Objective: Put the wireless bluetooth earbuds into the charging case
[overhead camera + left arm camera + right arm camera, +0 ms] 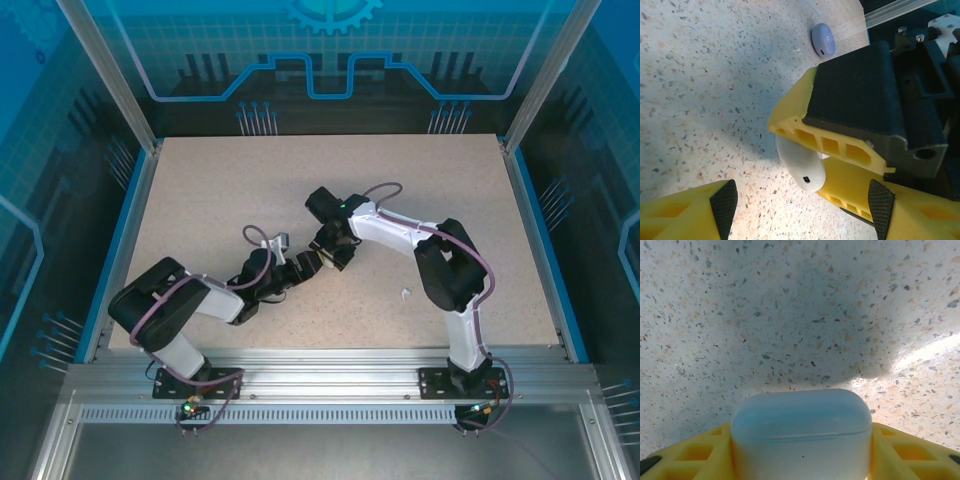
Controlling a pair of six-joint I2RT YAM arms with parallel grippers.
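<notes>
**Work cell, overhead view.** A speckled beige table top (250, 180) lies within a blue border strip (118, 245). It is enclosed by translucent blue panels (60, 120) carried on slanting aluminium posts (104, 70). The rear panel (330, 60) bears a pale blue line pattern, with a gear motif (332, 12) at its upper edge. A slotted aluminium rail (330, 372) runs along the near side. Lighting is even from above. In the wrist views, soft grey shadows and one bright patch fall across the speckled surface.
</notes>
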